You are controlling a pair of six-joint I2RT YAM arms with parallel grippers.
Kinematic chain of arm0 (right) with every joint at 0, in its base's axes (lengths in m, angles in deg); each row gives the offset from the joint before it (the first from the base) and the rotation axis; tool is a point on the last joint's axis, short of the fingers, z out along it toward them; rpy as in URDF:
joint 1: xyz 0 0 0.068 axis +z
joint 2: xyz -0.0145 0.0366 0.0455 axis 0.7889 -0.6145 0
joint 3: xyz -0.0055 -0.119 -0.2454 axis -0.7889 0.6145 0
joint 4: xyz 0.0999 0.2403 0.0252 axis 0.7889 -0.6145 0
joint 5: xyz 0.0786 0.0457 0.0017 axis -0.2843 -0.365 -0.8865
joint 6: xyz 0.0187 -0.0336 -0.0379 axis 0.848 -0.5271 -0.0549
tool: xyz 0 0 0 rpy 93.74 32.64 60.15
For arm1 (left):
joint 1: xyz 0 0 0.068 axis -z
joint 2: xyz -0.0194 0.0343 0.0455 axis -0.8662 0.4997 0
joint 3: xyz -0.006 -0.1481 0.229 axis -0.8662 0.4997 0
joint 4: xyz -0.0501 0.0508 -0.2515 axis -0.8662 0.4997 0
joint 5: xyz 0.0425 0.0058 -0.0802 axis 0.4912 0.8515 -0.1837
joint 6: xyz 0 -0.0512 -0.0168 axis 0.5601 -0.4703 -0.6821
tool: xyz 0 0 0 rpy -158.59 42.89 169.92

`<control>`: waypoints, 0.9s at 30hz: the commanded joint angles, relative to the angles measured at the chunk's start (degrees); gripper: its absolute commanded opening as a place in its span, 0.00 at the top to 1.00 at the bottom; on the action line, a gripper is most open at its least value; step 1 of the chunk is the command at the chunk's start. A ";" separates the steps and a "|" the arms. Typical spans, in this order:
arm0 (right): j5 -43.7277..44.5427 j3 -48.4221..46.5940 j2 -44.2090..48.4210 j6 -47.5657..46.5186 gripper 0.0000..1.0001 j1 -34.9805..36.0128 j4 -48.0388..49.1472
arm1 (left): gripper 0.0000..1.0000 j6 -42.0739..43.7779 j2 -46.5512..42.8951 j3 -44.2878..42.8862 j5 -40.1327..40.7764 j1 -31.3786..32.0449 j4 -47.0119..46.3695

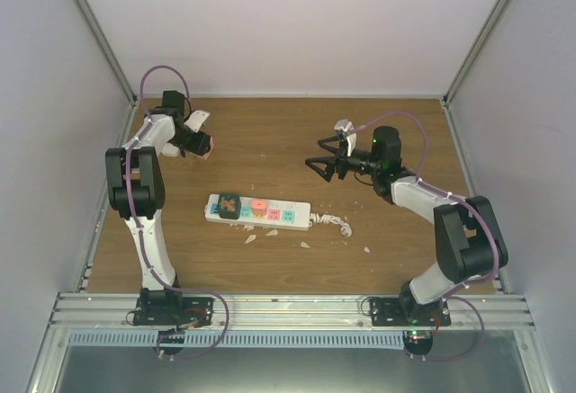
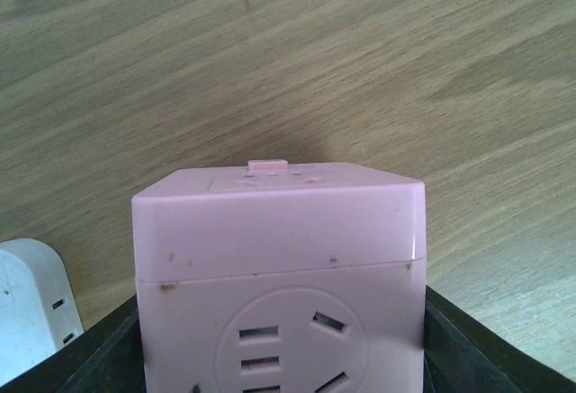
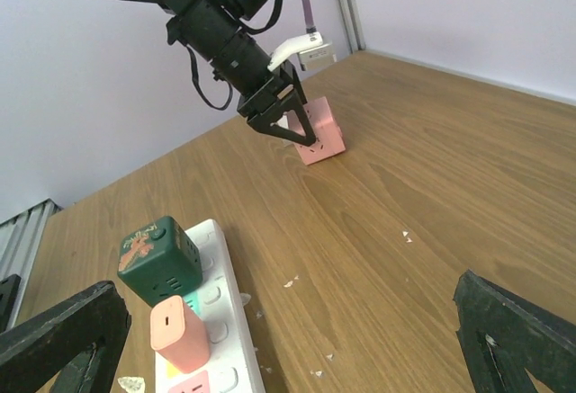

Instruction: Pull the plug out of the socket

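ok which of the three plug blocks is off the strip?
The pink cube, away from the power strip, between the left arm's fingers. The green cube and salmon plug sit in the strip's outlets.

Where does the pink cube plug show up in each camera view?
Top external: pink cube plug, upper left of the picture.
Left wrist: bottom centre, filling the foreground.
Right wrist: upper middle, small.
Shared landmark: the left gripper around it.
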 commanded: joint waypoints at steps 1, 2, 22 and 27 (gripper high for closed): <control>-1.88 -0.06 -0.81 -2.21 0.00 0.27 0.91 | 0.46 -0.23 0.38 -1.56 -1.37 -0.51 -0.14; -2.38 -0.10 -0.90 -2.73 0.00 0.25 0.70 | 0.42 -0.11 0.05 -1.48 -1.56 -0.58 -0.17; -5.89 -4.73 -5.59 -20.35 0.00 3.18 -13.20 | 0.01 13.03 -15.56 5.74 -13.14 -0.47 -0.63; -6.15 -6.91 -7.51 -26.71 0.00 5.57 -18.97 | 0.01 20.83 -21.00 8.90 -22.60 0.18 1.99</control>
